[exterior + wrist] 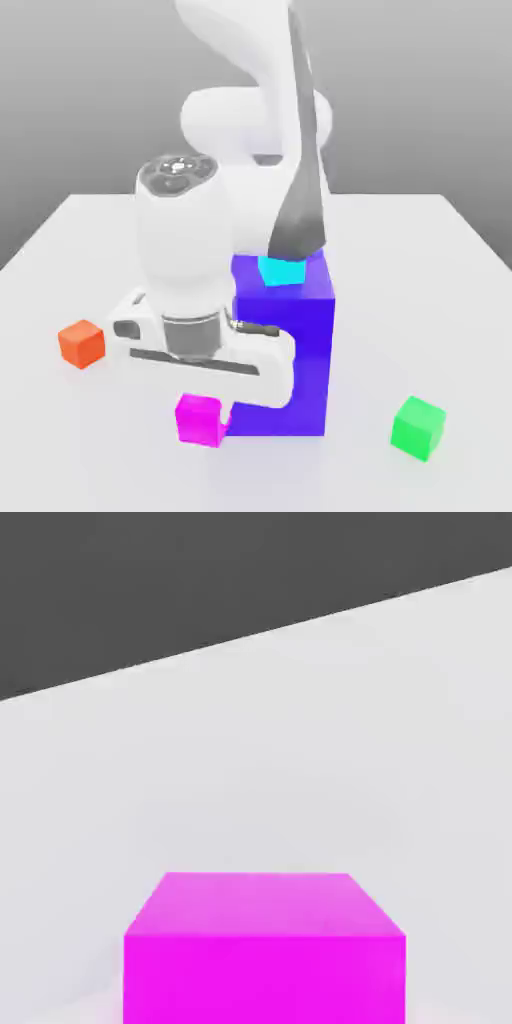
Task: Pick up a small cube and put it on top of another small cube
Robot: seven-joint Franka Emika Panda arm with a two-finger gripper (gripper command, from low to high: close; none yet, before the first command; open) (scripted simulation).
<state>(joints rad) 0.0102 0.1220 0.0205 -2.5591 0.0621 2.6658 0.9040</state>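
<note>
Gripper (205,413) closed on magenta cube (200,421), beside blue block (285,365); lift straight up, level, clearing the block before any sideways travel.

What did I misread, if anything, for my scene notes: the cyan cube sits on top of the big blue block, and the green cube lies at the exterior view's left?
The side is wrong: the exterior view shows the green cube at its right. The rest holds.
</note>
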